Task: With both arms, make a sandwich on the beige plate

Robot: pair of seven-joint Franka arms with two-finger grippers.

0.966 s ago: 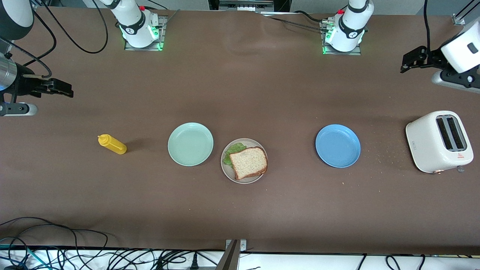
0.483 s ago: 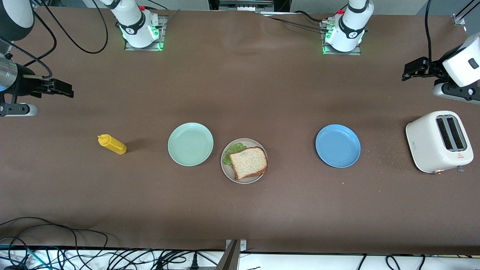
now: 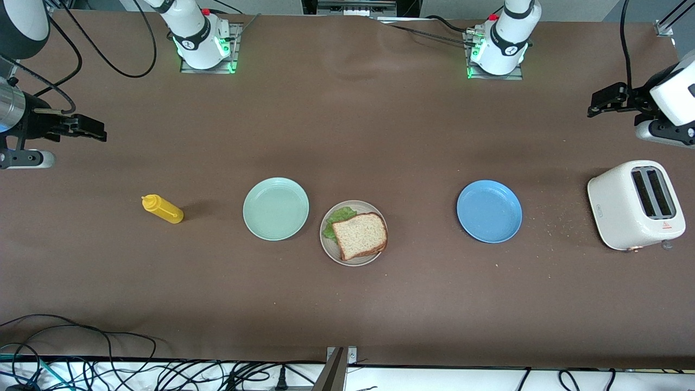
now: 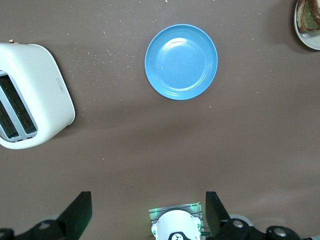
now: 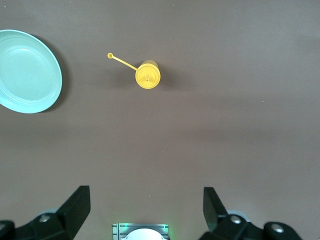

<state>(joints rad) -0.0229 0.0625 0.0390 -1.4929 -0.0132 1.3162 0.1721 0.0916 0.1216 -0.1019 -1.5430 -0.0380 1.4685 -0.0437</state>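
- Sandwich [image 3: 360, 235] in the front view lies assembled on the beige plate [image 3: 329, 250], between the mint-green plate [image 3: 276, 208] and the blue plate [image 3: 489, 211]. Left gripper [image 3: 604, 101] hangs over the toaster [image 3: 635, 205] end, right gripper [image 3: 87, 127] over the mustard bottle [image 3: 162, 209] end, both well apart from the plate.
- Left wrist view: fingers [image 4: 80, 215] spread wide, empty.
- Right wrist view: fingers [image 5: 77, 207] wide, empty.
- The stacking looks finished; what remains is likely only parking the arms.

Bare table [image 3: 347, 125] fills the frame's upper middle, while three plates, a bottle [image 3: 162, 209] and a toaster [image 3: 635, 205] line mid-frame.
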